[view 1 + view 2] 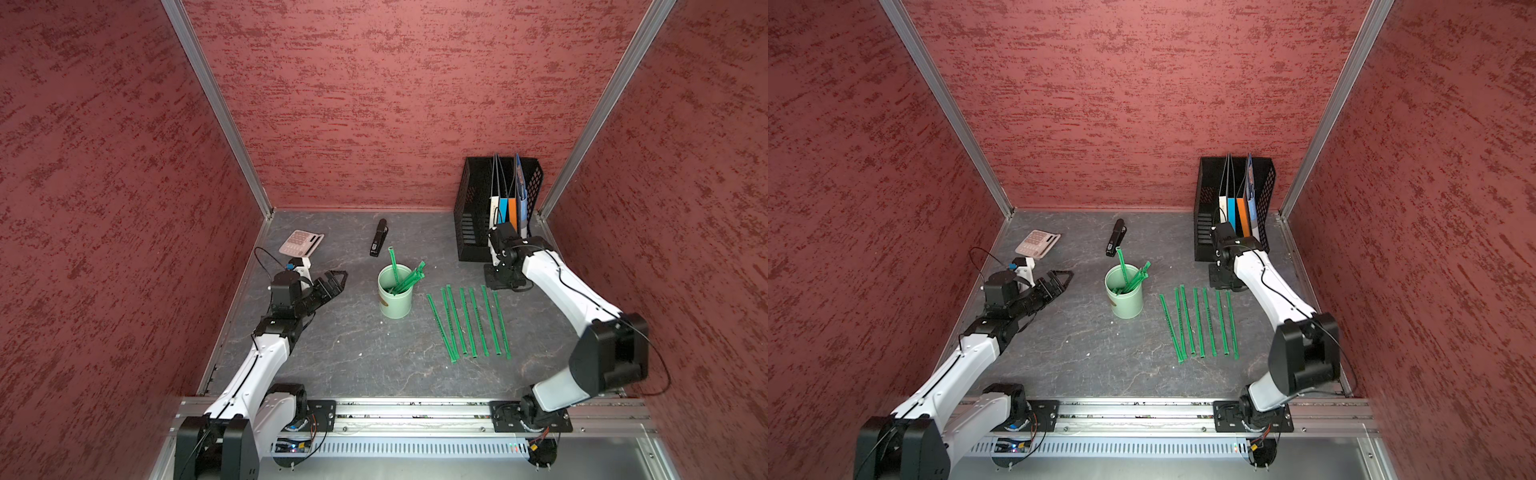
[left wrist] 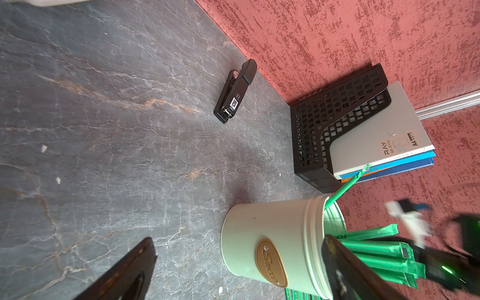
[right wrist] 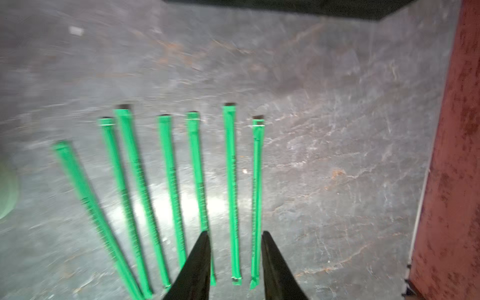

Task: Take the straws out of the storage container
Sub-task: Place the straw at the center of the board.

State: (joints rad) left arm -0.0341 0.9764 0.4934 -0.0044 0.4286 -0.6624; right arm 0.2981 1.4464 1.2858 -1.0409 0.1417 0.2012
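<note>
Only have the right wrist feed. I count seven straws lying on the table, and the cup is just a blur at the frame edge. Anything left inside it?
Observer: Yes. The storage container holds several straws; one stands steep, the rest lean together toward the file rack.
Operator: Where's the left arm?
Observer: The left gripper is open and empty, beside the storage container on the calculator's side, not touching it.
Operator: Anything close to the container that could get in the way?
Observer: A black stapler lies flat beyond it, toward the back wall, apart from the storage container.
</note>
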